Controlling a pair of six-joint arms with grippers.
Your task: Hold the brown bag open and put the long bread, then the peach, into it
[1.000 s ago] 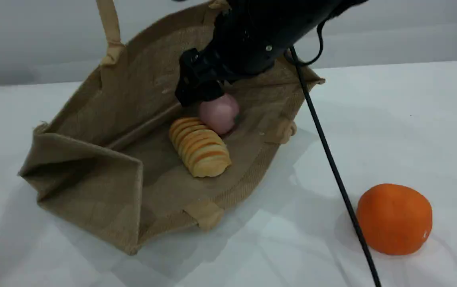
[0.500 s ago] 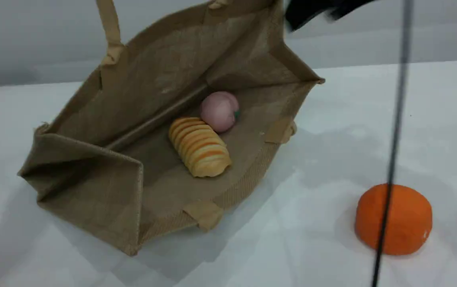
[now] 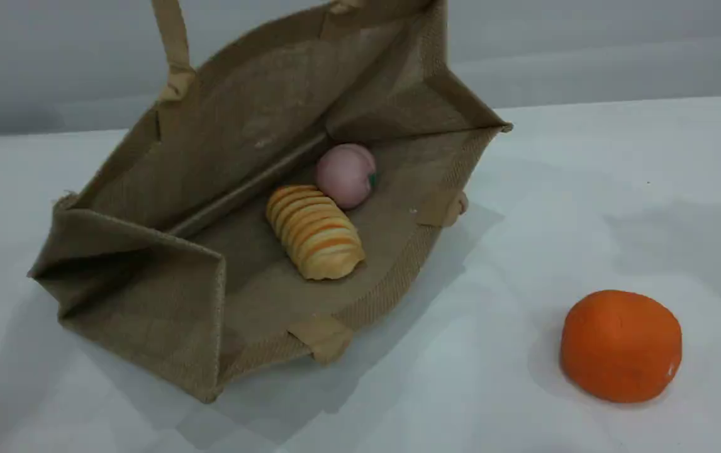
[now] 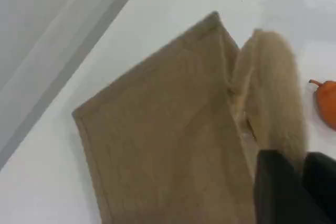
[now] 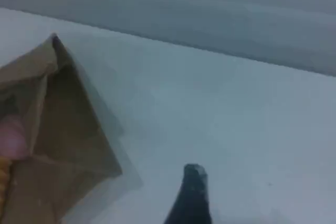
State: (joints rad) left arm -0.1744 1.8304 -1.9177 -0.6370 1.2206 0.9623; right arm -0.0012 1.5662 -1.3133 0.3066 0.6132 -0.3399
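The brown bag (image 3: 165,302) is judged soft and light, so it is best taken by a beige handle (image 4: 273,93). It is woven tan jute, lying open on the table. The long bread (image 3: 315,231) and the peach (image 3: 345,175) are seen inside, touching. The left gripper (image 4: 294,182) is seen at the handle, but a grip cannot be told. The right gripper (image 5: 191,195) is held open, empty.

Lab-like test setup: bare white table (image 3: 587,189), plain grey backdrop (image 3: 587,44).
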